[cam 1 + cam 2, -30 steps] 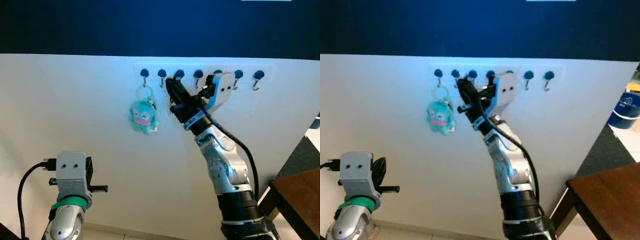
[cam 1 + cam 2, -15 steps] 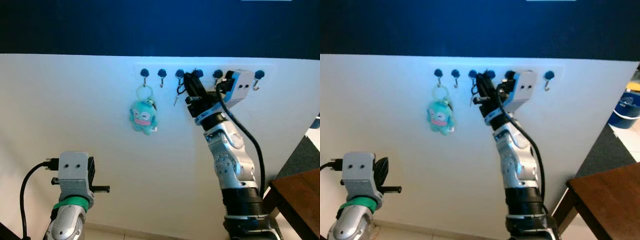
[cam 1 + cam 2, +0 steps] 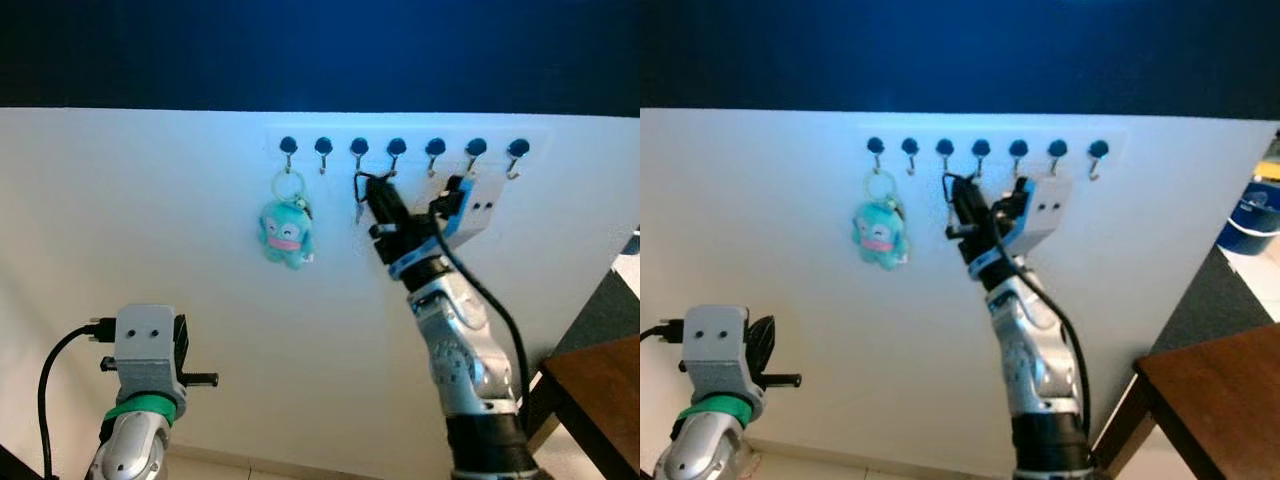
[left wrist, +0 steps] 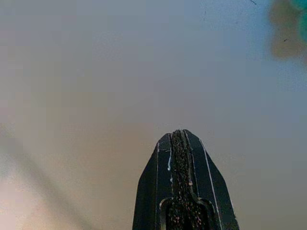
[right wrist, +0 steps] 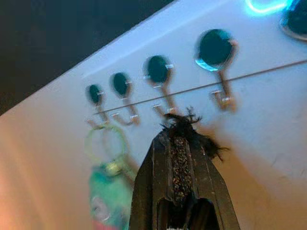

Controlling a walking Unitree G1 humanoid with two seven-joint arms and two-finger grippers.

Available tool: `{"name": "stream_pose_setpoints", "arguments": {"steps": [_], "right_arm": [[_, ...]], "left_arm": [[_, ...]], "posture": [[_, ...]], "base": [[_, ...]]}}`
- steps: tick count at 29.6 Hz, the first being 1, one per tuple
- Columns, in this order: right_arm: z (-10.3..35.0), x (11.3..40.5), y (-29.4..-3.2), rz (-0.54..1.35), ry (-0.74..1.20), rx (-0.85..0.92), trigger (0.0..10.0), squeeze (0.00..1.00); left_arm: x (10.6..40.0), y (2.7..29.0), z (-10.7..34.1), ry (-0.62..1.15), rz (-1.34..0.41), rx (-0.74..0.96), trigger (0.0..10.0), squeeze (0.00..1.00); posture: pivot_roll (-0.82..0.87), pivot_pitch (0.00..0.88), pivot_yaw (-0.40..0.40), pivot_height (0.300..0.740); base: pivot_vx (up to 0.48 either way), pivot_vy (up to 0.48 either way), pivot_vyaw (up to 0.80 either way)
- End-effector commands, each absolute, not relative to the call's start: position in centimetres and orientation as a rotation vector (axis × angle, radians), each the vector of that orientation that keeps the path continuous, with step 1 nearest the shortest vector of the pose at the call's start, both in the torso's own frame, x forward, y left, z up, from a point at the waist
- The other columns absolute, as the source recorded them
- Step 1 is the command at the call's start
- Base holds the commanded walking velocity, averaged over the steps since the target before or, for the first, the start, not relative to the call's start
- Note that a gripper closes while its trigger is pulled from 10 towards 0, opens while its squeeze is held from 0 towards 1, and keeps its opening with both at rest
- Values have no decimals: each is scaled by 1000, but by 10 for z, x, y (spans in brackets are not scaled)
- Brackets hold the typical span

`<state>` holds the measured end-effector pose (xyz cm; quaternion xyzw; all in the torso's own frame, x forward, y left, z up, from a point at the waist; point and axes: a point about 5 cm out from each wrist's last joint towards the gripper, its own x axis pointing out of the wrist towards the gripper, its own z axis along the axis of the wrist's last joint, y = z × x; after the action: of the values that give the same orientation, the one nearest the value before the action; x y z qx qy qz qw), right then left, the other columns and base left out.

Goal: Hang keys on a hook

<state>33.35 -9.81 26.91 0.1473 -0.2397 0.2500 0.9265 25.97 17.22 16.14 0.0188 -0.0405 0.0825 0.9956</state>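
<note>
A row of several small hooks with dark blue knobs (image 3: 396, 147) runs along the white wall. A teal plush keychain (image 3: 285, 232) hangs from the leftmost hook (image 3: 289, 148). My right gripper (image 3: 373, 193) is raised to the wall just below the third hook (image 5: 165, 100), shut on the keys' black cord (image 5: 192, 125). A small key (image 3: 357, 213) dangles from the cord beside the fingers. I cannot tell whether the cord's loop sits on the hook. My left gripper (image 4: 178, 138) is shut and empty, held low in front of the bare wall.
A brown wooden table (image 3: 600, 390) stands at the lower right, with dark floor beside it. A blue bucket (image 3: 1250, 220) sits farther right. The wall above the white panel is dark blue. The hooks to the right of the third carry nothing.
My right gripper moved from the third hook to the right, then dropped lower and back left. The cord and key went with it. The left arm stayed put.
</note>
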Motion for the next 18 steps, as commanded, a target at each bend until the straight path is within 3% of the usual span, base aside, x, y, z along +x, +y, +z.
{"name": "stream_pose_setpoints", "arguments": {"steps": [1,18], "right_arm": [[269,330,-92,542,-488,294,10000,0],[236,321,-84,561,-365,247,10000,0]], "left_arm": [[257,175,159,-67,175,43,10000,0],[257,174,159,-64,174,44,10000,0]], "posture": [[-125,25,134,740],[-125,32,136,740]], "base": [[0,0,0],[0,0,0]]}}
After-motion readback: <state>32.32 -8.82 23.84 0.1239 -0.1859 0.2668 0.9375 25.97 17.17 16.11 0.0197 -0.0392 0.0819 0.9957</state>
